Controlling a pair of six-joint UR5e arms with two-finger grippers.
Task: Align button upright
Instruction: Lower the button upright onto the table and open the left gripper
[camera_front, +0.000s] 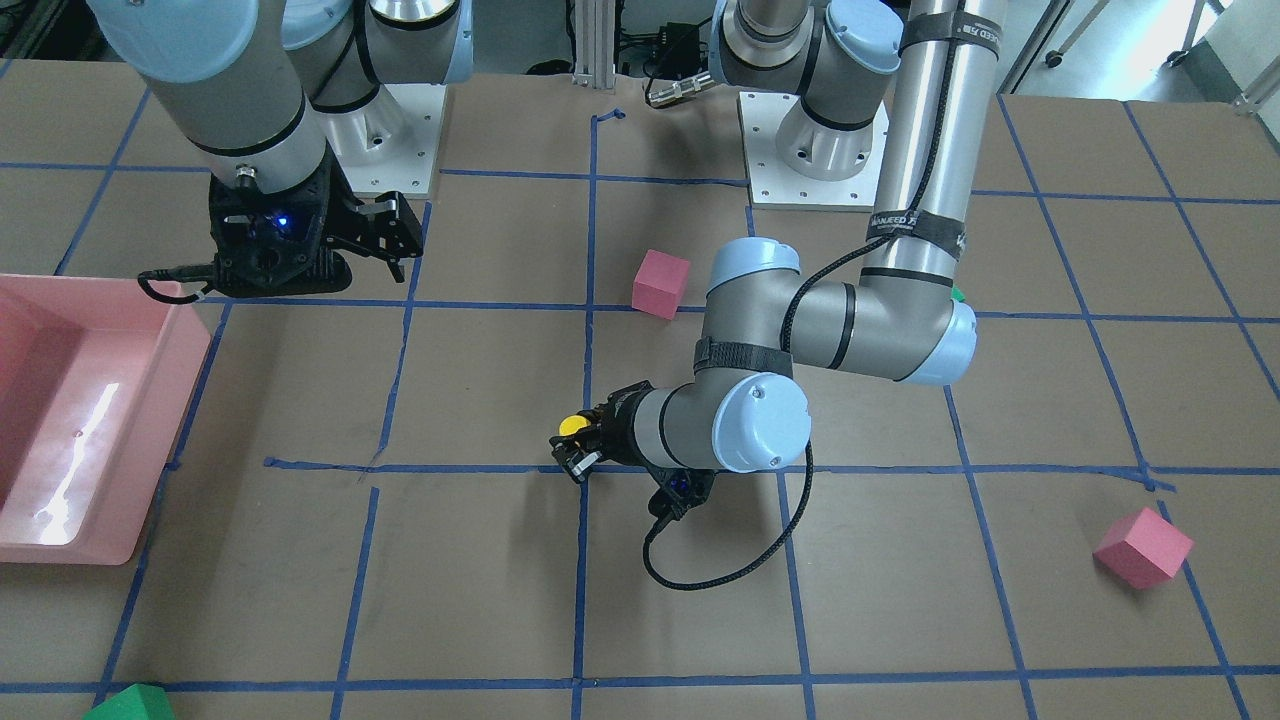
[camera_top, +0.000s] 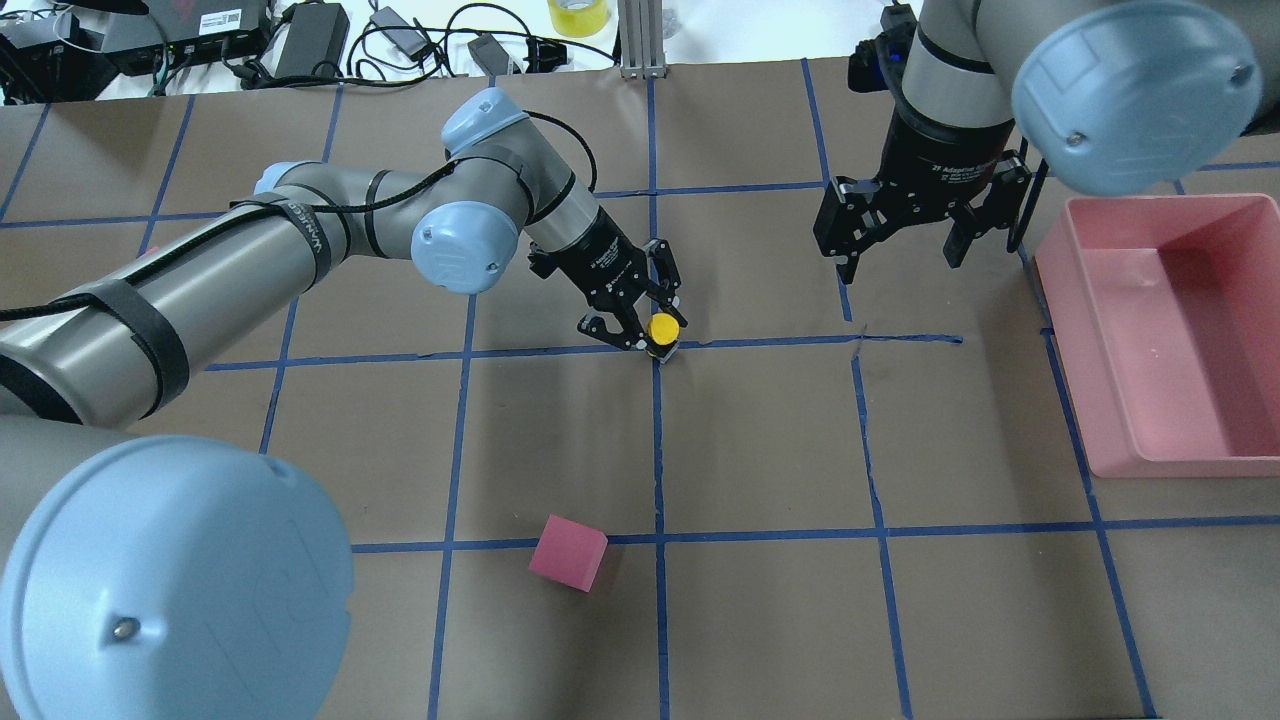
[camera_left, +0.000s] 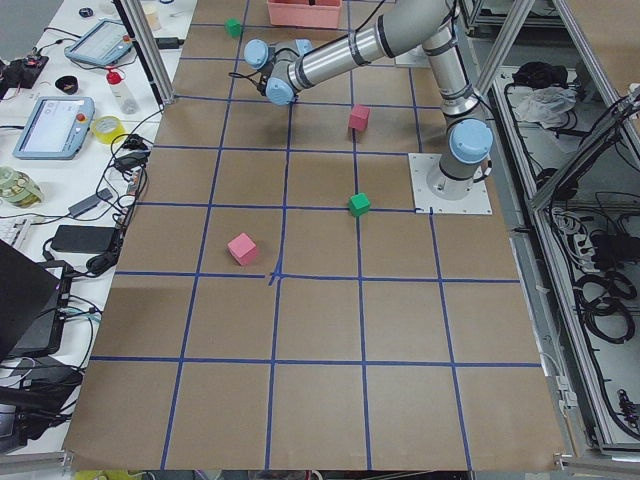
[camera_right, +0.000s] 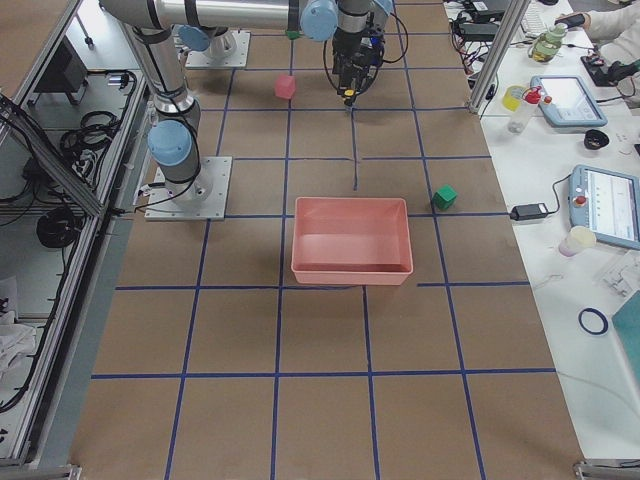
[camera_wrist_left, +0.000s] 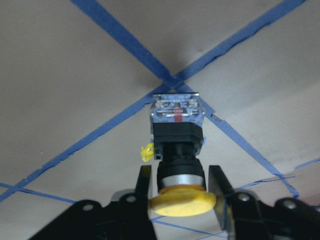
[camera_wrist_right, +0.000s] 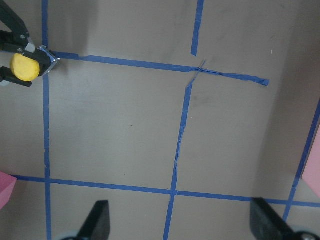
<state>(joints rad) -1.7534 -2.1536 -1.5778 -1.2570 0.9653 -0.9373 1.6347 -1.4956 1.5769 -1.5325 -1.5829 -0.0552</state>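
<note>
The button (camera_top: 663, 328) stands upright on a blue tape crossing, yellow cap up; it also shows in the front view (camera_front: 572, 424) and the right wrist view (camera_wrist_right: 25, 67). In the left wrist view the button (camera_wrist_left: 177, 150) shows its black body and blue-silver base on the paper. My left gripper (camera_top: 640, 325) straddles it, one finger (camera_wrist_left: 143, 182) on each side of the collar with a narrow gap, so it reads as open. My right gripper (camera_top: 900, 255) hangs open and empty over the table, well to the right of the button.
A pink bin (camera_top: 1060, 300) sits at the right edge. A pink cube (camera_top: 568, 552) lies near the robot's side of the button. Another pink cube (camera_front: 1143, 547) and a green cube (camera_front: 130, 703) lie farther off. Blue tape lines grid the brown paper.
</note>
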